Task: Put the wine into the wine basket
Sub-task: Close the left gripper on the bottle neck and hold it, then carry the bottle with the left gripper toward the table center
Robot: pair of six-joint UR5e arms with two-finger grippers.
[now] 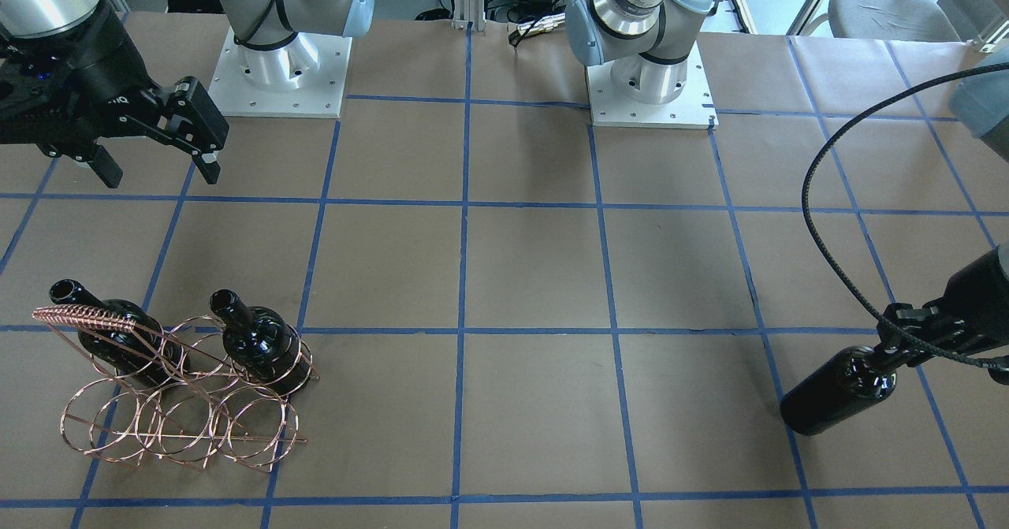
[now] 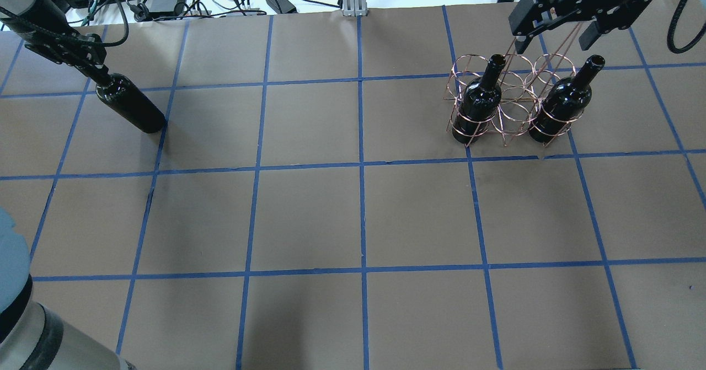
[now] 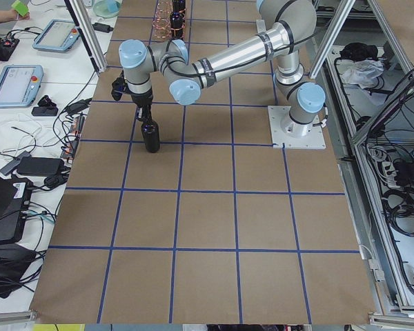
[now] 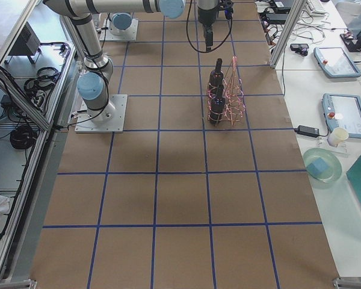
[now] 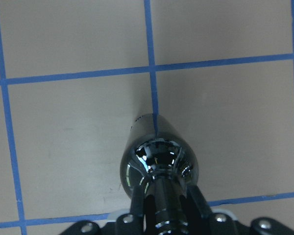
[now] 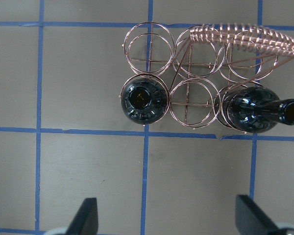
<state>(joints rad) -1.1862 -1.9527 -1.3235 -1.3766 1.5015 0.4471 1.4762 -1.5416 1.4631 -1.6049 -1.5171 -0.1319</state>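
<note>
My left gripper [image 2: 95, 71] is shut on the neck of a glossy black wine bottle [image 2: 131, 106] and holds it upright at the table's far left end. I cannot tell whether its base touches the paper. In the left wrist view the fingers [image 5: 198, 205] flank the neck above the bottle's shoulder [image 5: 159, 159]. The copper wire wine basket [image 2: 515, 108] stands at the right with a black bottle [image 2: 479, 101] in one end loop and another bottle [image 2: 558, 108] in the other; the loop between them is empty. My right gripper [image 2: 554, 35] is open and empty above the basket's far side.
The two arm bases [image 1: 280, 72] [image 1: 650, 80] stand at the robot's edge. A black cable [image 1: 828, 198] loops above the left gripper. Blue tape lines grid the brown paper. Tablets and cables lie on the side benches [image 4: 337, 114].
</note>
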